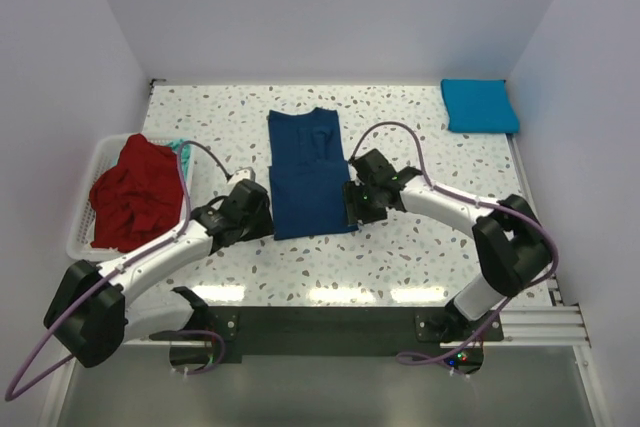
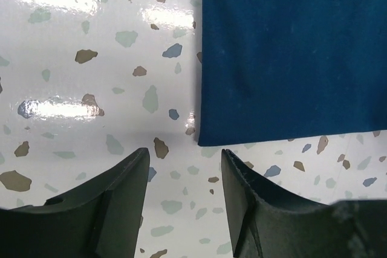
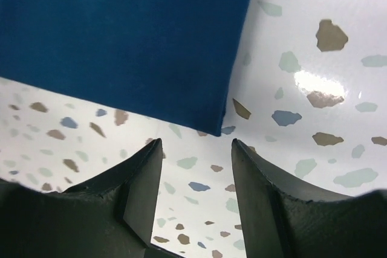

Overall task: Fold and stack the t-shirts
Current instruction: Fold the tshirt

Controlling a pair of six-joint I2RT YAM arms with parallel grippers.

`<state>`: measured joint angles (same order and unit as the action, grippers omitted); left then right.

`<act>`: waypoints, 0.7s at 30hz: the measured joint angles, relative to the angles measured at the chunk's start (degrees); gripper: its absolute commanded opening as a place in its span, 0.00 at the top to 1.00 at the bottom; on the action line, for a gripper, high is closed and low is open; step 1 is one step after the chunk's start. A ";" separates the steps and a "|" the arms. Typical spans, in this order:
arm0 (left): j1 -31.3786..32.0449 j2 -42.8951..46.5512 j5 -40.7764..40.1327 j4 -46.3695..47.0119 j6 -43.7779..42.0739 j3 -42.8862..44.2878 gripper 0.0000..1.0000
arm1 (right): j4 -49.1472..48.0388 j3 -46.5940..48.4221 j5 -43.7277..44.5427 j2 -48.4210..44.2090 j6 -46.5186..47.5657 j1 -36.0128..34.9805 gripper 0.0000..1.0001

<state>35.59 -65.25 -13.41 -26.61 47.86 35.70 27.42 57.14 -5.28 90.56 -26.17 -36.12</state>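
Both pairs of fingers stand wide apart and hold nothing. The left gripper [image 2: 184, 156] hovers above the table [image 1: 420, 247], the near-left corner of the navy tee [image 1: 308, 172] lying just ahead of its gap and slightly to the right. The right gripper [image 3: 196, 146] faces the near-right corner the same way, with the cloth spreading off to its left. The tee lies mid-table as a flat strip, its long axis running away from the arms, and each arm is about equally close to its own corner. A folded turquoise tee [image 1: 480, 105] sits at the far right. A red tee [image 1: 135, 192] fills the basket [image 1: 78, 232] on the left.
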 measured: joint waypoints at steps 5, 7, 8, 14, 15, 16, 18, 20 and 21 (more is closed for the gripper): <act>0.22 -2.36 -0.35 -0.48 -1.01 0.85 0.43 | 2.21 0.31 3.78 4.52 -0.44 -1.16 0.49; 0.24 -2.82 -0.35 -0.72 -1.16 0.85 0.43 | 2.54 0.55 4.61 6.01 -0.63 -1.22 0.50; 0.26 -3.02 -0.35 -0.81 -1.33 0.85 0.43 | 2.62 0.81 4.85 6.69 -0.72 -1.31 0.50; 0.48 -4.00 -0.35 -0.92 -2.25 1.16 0.43 | 2.86 3.67 6.03 8.74 -0.92 -2.47 0.51; 0.48 -4.22 -0.35 -0.87 -2.43 1.33 0.43 | 2.84 3.93 6.14 8.94 -0.98 -2.64 0.51; 0.48 -4.39 -0.33 -0.87 -2.56 1.51 0.43 | 2.89 4.15 6.27 9.14 -1.05 -2.91 0.52; 0.48 -4.57 -0.33 -0.87 -2.67 1.73 0.43 | 3.10 4.63 6.88 9.70 -1.18 -3.34 0.53; 0.48 -4.94 -0.33 -0.87 -2.75 1.92 0.43 | 3.39 5.14 7.80 10.45 -1.20 -3.85 0.55; 0.48 -5.14 -0.33 -0.85 -2.93 2.03 0.42 | 3.63 5.40 8.28 10.80 -1.20 -4.04 0.57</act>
<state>36.07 -70.39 -13.74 -27.46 44.93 37.74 31.05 62.54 3.01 101.36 -27.38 -40.16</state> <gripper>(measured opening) 0.573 0.462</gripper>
